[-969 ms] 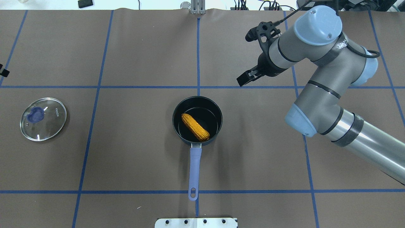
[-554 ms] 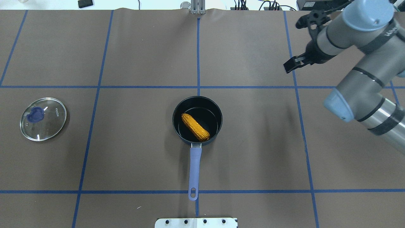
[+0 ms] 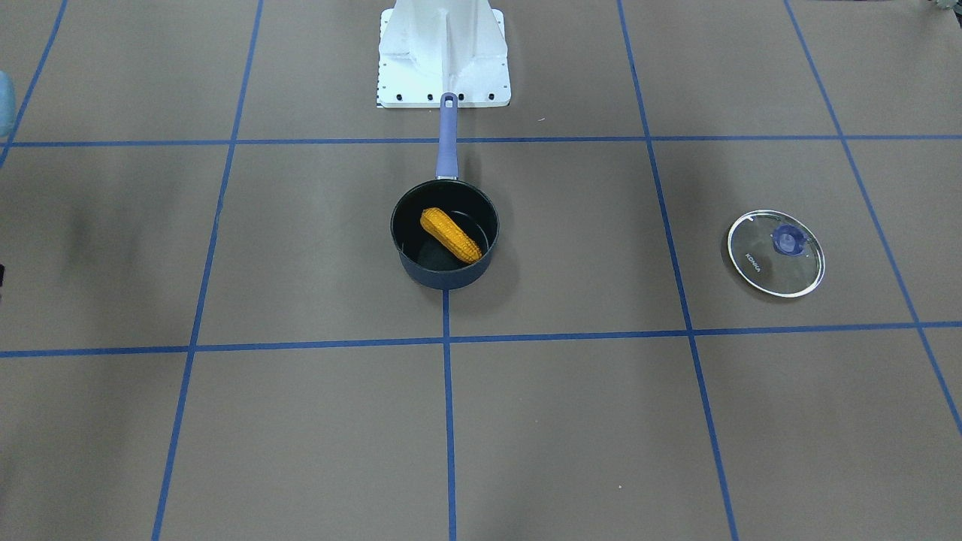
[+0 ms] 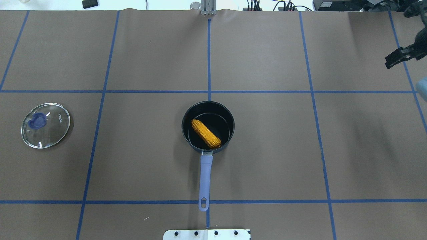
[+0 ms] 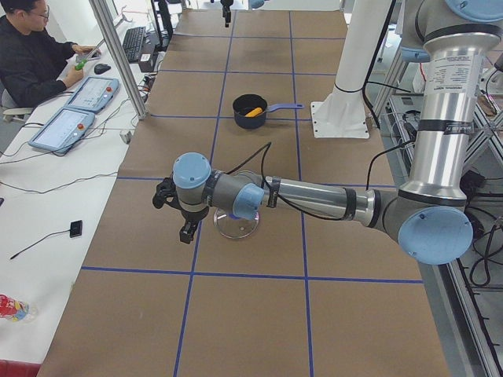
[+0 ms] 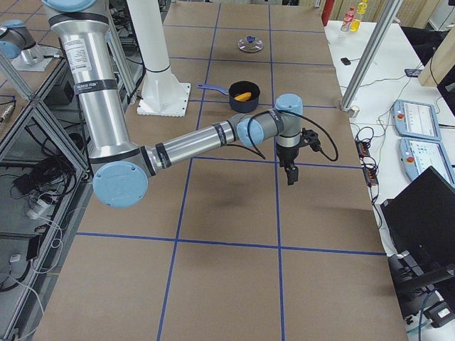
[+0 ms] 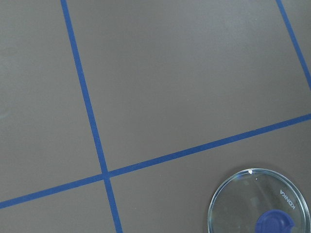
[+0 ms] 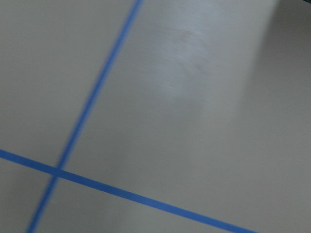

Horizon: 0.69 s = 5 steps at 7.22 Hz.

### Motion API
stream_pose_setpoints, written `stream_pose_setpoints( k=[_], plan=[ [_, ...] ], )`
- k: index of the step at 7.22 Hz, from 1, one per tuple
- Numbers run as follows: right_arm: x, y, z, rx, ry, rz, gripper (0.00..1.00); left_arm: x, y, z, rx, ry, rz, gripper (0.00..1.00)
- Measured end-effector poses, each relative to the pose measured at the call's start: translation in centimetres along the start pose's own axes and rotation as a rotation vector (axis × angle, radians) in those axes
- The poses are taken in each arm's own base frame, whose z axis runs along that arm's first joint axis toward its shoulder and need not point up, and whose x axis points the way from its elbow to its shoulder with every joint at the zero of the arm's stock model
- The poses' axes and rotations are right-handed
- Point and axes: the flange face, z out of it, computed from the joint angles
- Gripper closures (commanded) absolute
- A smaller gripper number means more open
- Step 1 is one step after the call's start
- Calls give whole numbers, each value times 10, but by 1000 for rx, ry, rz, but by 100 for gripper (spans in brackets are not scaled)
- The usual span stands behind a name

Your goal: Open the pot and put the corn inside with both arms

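The navy pot stands open at the table's middle, its lavender handle pointing toward the robot base. The orange-yellow corn lies inside it, also seen in the front view. The glass lid lies flat on the table far to the left, knob up. My right gripper hangs at the far right edge, well away from the pot; I cannot tell how its jaws stand. My left gripper hovers just beside the lid; it shows only in the exterior left view, so I cannot tell its state.
Brown table cover with blue tape grid lines. The white robot base plate is at the near edge behind the pot handle. An operator sits at a side desk with control tablets.
The right arm has swung away to the right and is now almost out of the overhead view. Pot, corn and lid have not moved.
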Motion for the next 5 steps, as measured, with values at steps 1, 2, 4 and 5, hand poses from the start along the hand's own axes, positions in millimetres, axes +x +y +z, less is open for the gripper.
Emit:
stream_pose_setpoints(
  k=[1, 2, 4, 5],
  plan=[
    [38, 15, -6, -18, -12, 61, 0, -3, 3, 2, -4, -3, -6, 0],
    [69, 33, -9, -32, -35, 90, 0, -6, 7, 2, -6, -12, -11, 0],
    [116, 63, -15, -56, -62, 124, 0, -20, 19, 10, -26, -43, -23, 0],
    [130, 72, -23, -63, -72, 158, 0, -29, 35, 18, -47, -46, -34, 0]
  ],
)
